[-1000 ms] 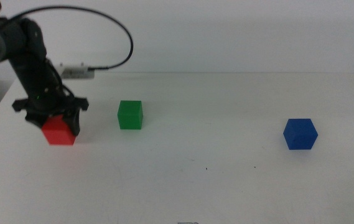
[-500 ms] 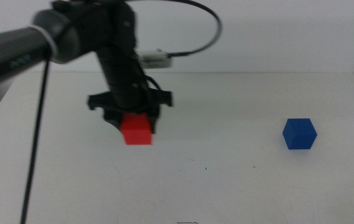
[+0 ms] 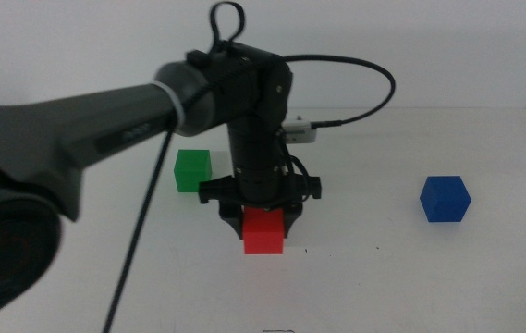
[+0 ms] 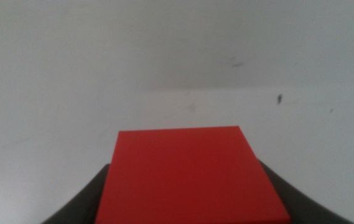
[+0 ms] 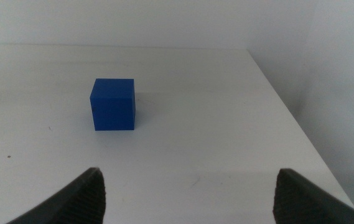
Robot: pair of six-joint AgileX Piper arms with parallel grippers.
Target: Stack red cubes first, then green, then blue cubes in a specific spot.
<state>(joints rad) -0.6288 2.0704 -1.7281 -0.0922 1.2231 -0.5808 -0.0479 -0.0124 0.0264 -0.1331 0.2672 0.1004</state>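
Item one, red cube [image 3: 265, 230]: clamped between the jaws of the left tool [image 3: 264, 219], low over the middle of the white surface [image 3: 383, 277], whether touching down or just clear of it cannot be told; the left wrist view shows its top face [image 4: 189, 174] filling the space between the dark jaws. Item two, green cube [image 3: 192, 170]: resting on the surface behind and to the left of the red one, near but apart from it, untouched. Item three, blue cube [image 3: 446, 199]: resting well apart on the right side of the surface, also seen ahead of the right tool [image 5: 189, 186], whose jaws stand wide apart with nothing between them; that arm waits outside the middle view. Status, as judged: the first step, placing the red cube at the unmarked stacking spot, is in hand and not yet finished. Nothing is stacked. Outstanding: release of red, then green onto red, then blue on top.
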